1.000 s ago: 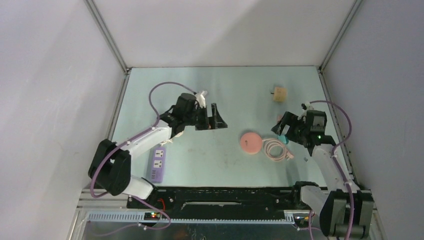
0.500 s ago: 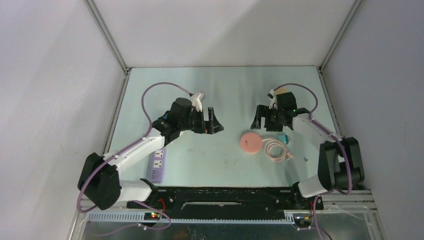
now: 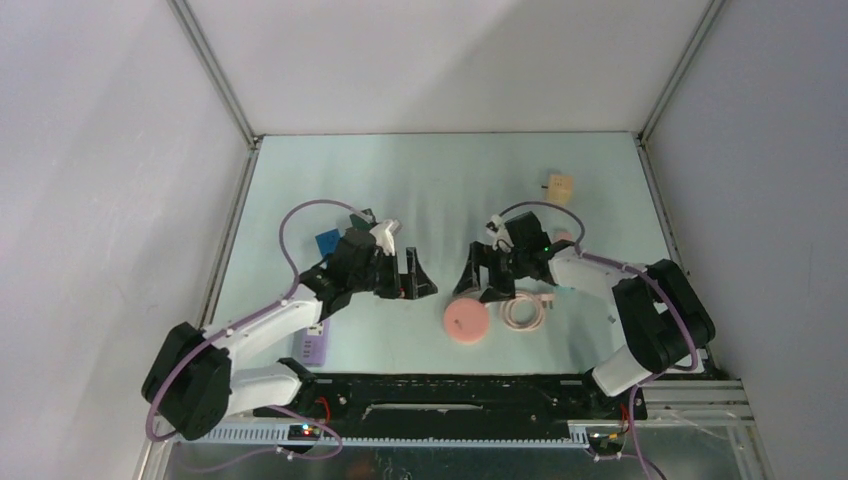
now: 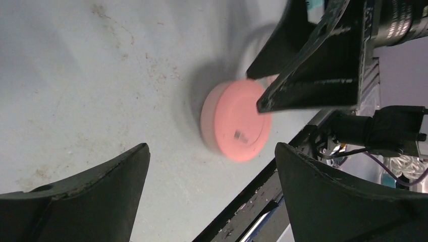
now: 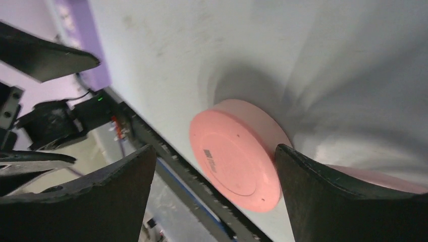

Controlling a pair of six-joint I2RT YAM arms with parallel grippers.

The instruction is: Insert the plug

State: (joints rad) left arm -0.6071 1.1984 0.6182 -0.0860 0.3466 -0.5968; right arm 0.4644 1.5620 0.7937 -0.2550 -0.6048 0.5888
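While the purple power strip (image 3: 312, 346) lies near left, nothing is plugged in.
Left gripper (image 3: 415, 278) spread, empty; pink disc (image 3: 466, 322) near centre; right gripper (image 3: 481, 283) spread beside it. Its finger could shove the disc, dragging the coiled cable (image 3: 524, 313).

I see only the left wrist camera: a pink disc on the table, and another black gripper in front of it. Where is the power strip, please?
Observer: The purple power strip lies at the near left of the table, partly under the left arm.
Operator: Is there some cable near the disc?
Observer: Yes. In the top view a coiled pink cable lies just to the right of the pink disc.
Operator: Does the other gripper hold the disc?
Observer: No. In its own camera the right gripper has its fingers wide apart, and the disc lies on the table, seen between them.
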